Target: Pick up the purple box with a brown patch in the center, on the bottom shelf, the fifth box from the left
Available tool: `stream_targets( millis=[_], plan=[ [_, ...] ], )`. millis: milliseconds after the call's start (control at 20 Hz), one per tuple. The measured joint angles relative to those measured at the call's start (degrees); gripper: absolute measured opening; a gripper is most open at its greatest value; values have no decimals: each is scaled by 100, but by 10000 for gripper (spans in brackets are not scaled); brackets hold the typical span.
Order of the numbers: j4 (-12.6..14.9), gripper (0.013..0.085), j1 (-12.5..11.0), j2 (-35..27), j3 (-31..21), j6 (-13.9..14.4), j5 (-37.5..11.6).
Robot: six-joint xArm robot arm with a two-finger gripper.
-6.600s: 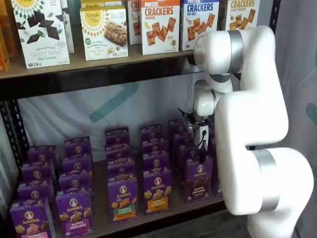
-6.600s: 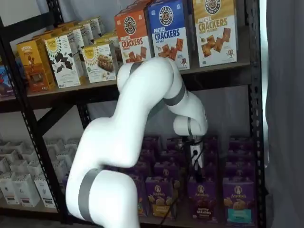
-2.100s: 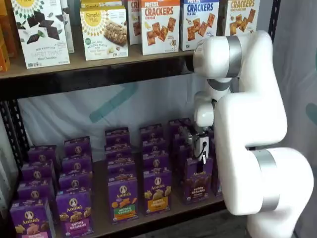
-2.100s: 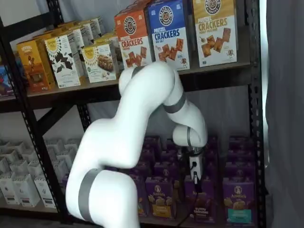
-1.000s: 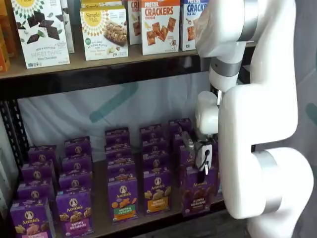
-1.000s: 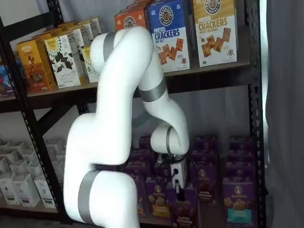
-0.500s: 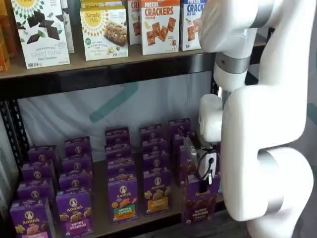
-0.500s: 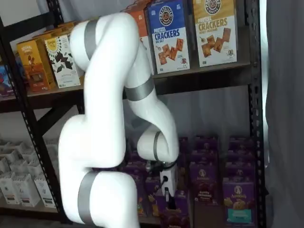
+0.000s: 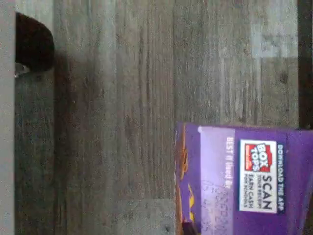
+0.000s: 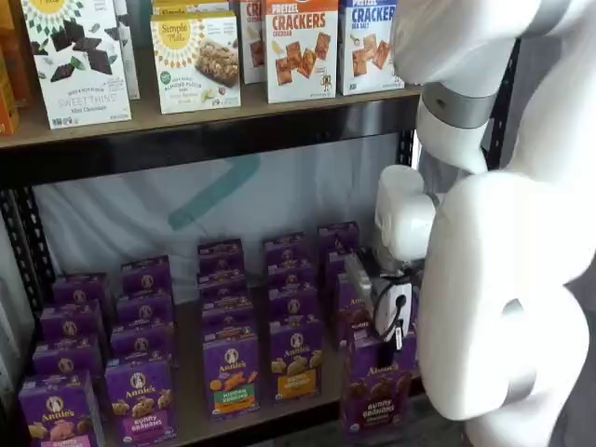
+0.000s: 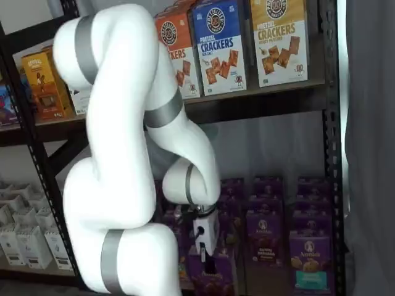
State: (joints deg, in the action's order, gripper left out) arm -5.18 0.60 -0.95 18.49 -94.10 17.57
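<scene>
My gripper [image 10: 386, 343] is shut on the purple box [image 10: 376, 393], holding it by its top. The box has a dark brown cookie picture and white lettering on its face. It hangs in front of the bottom shelf [image 10: 187, 408], off the board and out past the front row. In a shelf view the gripper [image 11: 204, 258] and the held box [image 11: 213, 279] sit low beside my white arm. The wrist view shows the box's purple top flap with a Box Tops label [image 9: 247, 180] over grey wooden floor [image 9: 122, 98].
Rows of small purple boxes [image 10: 231, 372] fill the bottom shelf. Tall cracker boxes [image 10: 300, 48] stand on the upper board. My bulky white arm [image 10: 503, 279] blocks the shelf's right side. More purple boxes [image 11: 308, 259] stand right of the gripper. A black frame post [image 11: 328, 123] stands at right.
The gripper has drawn the purple box off the shelf, outward and higher. The arm's upper links have swung up and away from the shelf.
</scene>
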Motion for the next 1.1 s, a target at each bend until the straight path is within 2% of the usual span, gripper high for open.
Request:
stream_targets(
  millis=[50,350,650,1100],
  plan=[
    [-72,250,51,189,-48,-11,149],
    [-79,250,237,988,-158,209,812],
    [89,250,361,1784,-74,532,1747],
    [38,250,411,2851,201,629,3103]
  ],
)
